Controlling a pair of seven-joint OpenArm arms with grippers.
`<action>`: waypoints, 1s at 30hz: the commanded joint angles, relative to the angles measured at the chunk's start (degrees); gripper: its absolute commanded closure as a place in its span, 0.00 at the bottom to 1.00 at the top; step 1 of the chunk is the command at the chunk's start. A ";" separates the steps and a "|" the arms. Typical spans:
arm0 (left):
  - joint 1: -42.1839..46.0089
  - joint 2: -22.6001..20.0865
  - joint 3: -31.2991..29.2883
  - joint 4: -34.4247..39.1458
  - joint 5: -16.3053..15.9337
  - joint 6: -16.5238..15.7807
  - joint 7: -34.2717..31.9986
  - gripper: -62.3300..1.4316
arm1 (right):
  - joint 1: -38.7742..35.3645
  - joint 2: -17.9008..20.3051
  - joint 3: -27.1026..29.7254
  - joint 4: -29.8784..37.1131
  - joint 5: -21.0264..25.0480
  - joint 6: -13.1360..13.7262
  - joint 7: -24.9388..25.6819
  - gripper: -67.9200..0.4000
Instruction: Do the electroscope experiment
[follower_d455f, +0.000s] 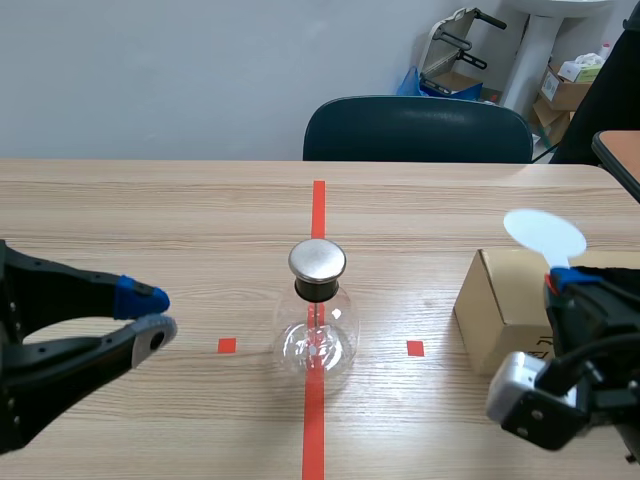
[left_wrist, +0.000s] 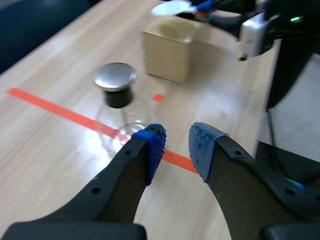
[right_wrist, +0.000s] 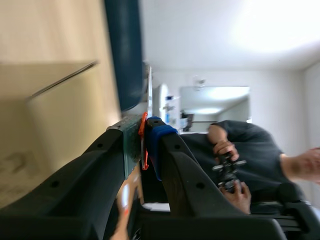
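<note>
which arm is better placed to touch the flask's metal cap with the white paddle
Right: the right gripper is shut on the white paddle by the box. The left gripper is nearly shut and empty.

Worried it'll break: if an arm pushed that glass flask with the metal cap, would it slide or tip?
The glass flask looks thin-walled, so probably fragile. Its wide round body suggests a low push slides it; pushing the metal cap might tip it.
</note>
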 joint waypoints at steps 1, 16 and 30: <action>-1.36 2.93 0.13 -0.96 -0.68 -0.37 -0.57 0.79 | 0.33 0.50 -0.04 2.67 0.15 -0.83 0.94 0.98; -17.53 14.62 10.64 -19.43 5.35 1.27 -0.85 0.82 | 4.00 1.27 -13.44 5.05 -8.74 -4.52 -9.70 0.98; -31.39 19.91 23.65 -35.78 8.68 4.35 -4.85 0.82 | 7.04 0.02 -19.61 0.94 -19.21 -4.13 -20.17 0.98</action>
